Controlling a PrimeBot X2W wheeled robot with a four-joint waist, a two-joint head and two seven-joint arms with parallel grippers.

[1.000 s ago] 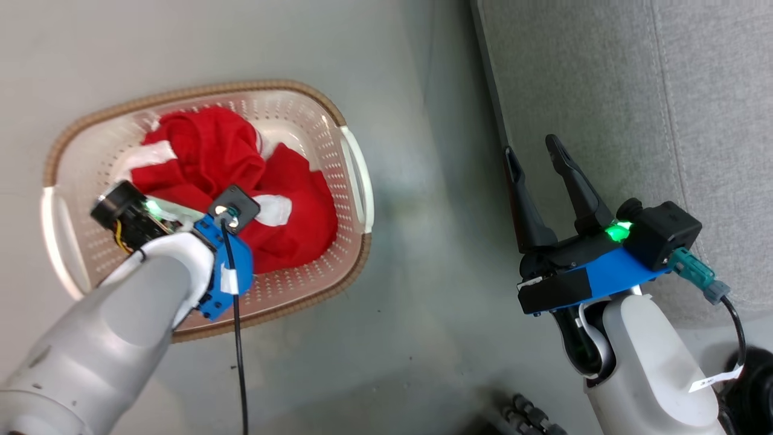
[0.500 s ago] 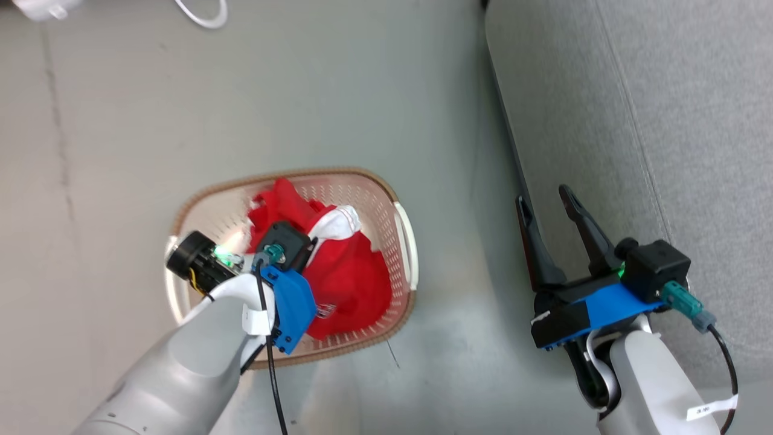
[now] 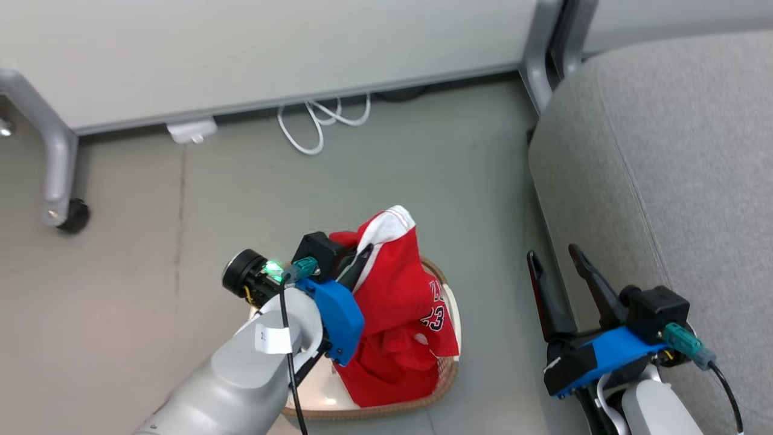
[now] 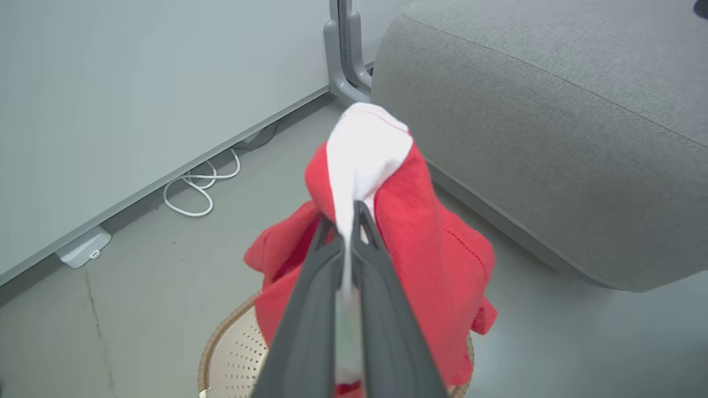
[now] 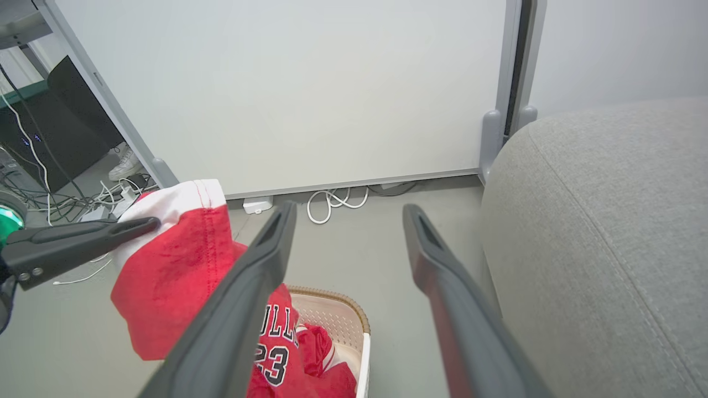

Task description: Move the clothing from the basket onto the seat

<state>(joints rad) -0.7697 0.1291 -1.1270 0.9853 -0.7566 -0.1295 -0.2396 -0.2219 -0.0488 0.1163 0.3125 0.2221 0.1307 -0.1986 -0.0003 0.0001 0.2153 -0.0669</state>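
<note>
A pale partition panel (image 3: 241, 54) stands on grey legs, one with a black caster (image 3: 75, 215); white cable (image 3: 329, 115) coils on the grey floor (image 3: 151, 272).

Bare floor (image 3: 392, 199) ran between the basket (image 3: 386, 412) and the sofa seat (image 3: 664, 151). Only the right pincer (image 3: 552, 251) stood in it, jaws spread, just beside the seat's edge. The seat's broad top lay unobstructed. The red jersey (image 3: 398, 284), hanging from the clamped left pincer (image 4: 345, 215), covered the basket's mouth. Beyond, a white partition (image 3: 241, 48), its grey post (image 3: 537, 60), a castor leg (image 3: 57, 163) and a looped white cable (image 3: 320, 121) bounded the floor.
</note>
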